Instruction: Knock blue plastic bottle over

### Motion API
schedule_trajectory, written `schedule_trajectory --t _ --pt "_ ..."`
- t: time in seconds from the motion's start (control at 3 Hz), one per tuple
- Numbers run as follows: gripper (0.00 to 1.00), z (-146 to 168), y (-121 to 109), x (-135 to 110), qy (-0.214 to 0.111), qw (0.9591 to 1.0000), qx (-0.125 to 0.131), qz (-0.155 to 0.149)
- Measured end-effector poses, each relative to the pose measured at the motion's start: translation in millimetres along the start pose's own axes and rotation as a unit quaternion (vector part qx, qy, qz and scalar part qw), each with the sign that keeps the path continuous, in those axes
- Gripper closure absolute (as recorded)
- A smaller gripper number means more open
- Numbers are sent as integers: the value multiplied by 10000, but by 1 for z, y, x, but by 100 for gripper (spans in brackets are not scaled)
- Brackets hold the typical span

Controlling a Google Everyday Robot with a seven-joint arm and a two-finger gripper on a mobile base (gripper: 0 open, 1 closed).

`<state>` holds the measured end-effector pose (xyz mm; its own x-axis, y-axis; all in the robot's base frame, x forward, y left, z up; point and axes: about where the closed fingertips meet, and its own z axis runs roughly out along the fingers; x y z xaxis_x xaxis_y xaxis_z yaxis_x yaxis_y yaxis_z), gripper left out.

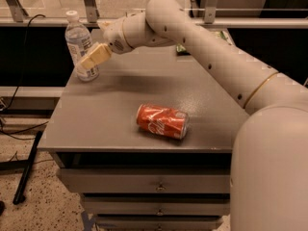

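At the far left corner of the counter, leans on the lower half of the upright blue plastic bottle with hand wide open and empty, likely meeting something light, thin-walled and slick, better shoved high than gripped.

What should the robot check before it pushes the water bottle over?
1. Bottle standing upright, cap on: ok.
2. Gripper level with the bottle's lower half, on its right: ok.
3. Gripper touching the bottle: cannot tell.
4. Red can out of the way, lying mid-table: ok.
5. Room to fall: not ok; the bottle stands near the table edge at the left and might roll off.
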<state>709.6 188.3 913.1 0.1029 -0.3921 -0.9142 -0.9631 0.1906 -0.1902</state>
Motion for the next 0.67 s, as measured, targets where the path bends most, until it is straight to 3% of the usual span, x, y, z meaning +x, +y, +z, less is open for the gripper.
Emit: schedule_trajectory --t 0.33,0.67 --pt "0 19 8 -12 -211 9993 -265 129" --pt "18 34 23 -16 -294 9976 -545 315"
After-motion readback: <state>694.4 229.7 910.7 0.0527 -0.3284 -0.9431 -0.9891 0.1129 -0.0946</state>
